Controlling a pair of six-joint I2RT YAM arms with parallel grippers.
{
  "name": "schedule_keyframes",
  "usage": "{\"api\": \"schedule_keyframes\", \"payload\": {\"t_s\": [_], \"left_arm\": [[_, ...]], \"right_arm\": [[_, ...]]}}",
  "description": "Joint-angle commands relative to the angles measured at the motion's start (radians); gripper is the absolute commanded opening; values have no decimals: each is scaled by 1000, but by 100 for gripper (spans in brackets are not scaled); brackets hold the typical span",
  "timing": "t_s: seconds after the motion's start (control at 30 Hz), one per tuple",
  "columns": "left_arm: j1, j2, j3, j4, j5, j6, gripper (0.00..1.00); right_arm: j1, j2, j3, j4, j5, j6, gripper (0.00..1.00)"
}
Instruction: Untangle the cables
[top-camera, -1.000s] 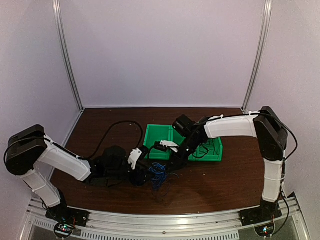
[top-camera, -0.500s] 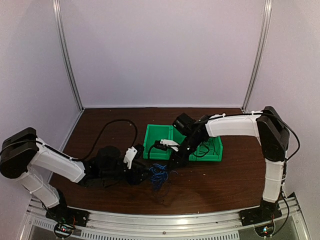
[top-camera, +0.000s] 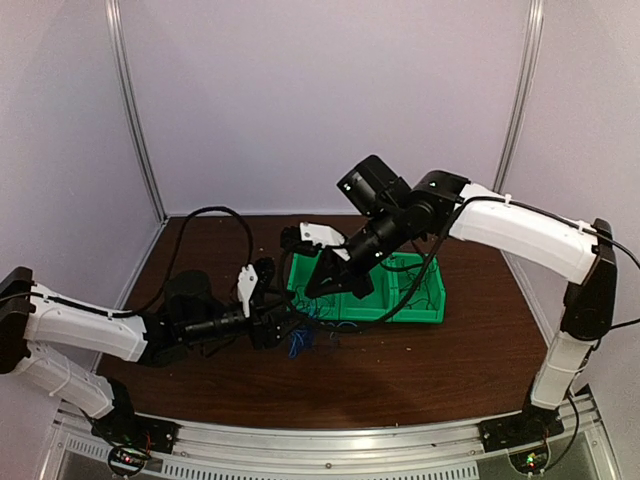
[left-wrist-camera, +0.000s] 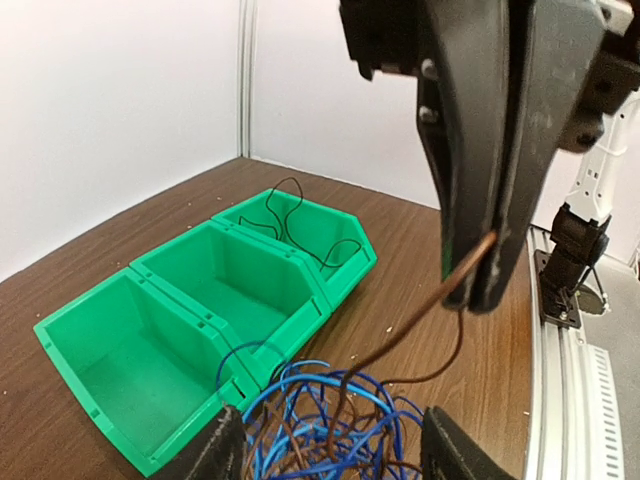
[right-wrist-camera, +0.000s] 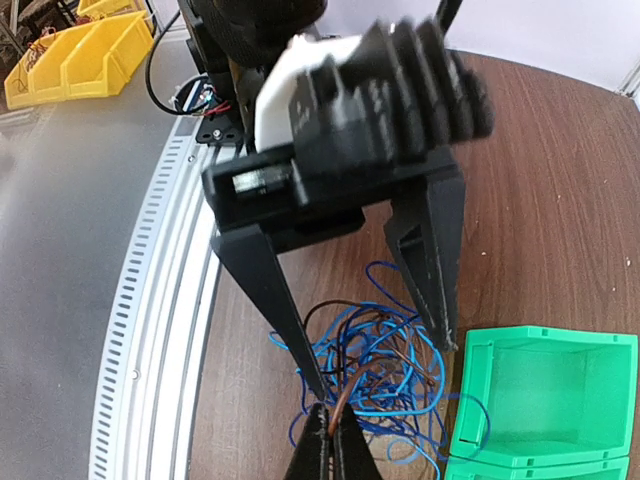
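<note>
One brown wire (left-wrist-camera: 420, 318), its end lost in the cables (left-wrist-camera: 320, 425) beside the bins (left-wrist-camera: 300, 290), is clamped by your right pincer (left-wrist-camera: 470, 290); left pincer (right-wrist-camera: 380, 365) stands wide.

High behind, we overlook the surface (top-camera: 450, 370); close in, left wrist faces right claw (left-wrist-camera: 472, 285), right wrist faces left claw (right-wrist-camera: 380, 365), cables (left-wrist-camera: 320, 425) between.

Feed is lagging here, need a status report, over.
Right gripper shut on brown wire, above the tangle. Left gripper open, straddling tangle. Green bins close beside it.
</note>
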Motion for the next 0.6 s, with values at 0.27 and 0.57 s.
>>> {"api": "schedule_keyframes", "payload": {"t_s": [0.27,0.57], "left_arm": [[6,241,44,216,78,100,40],[5,275,-98,266,12,36,38]], "right_arm": [[11,-4,245,-88,-77,-29,0],[5,-88,382,-66,-18,-47,0]]}}
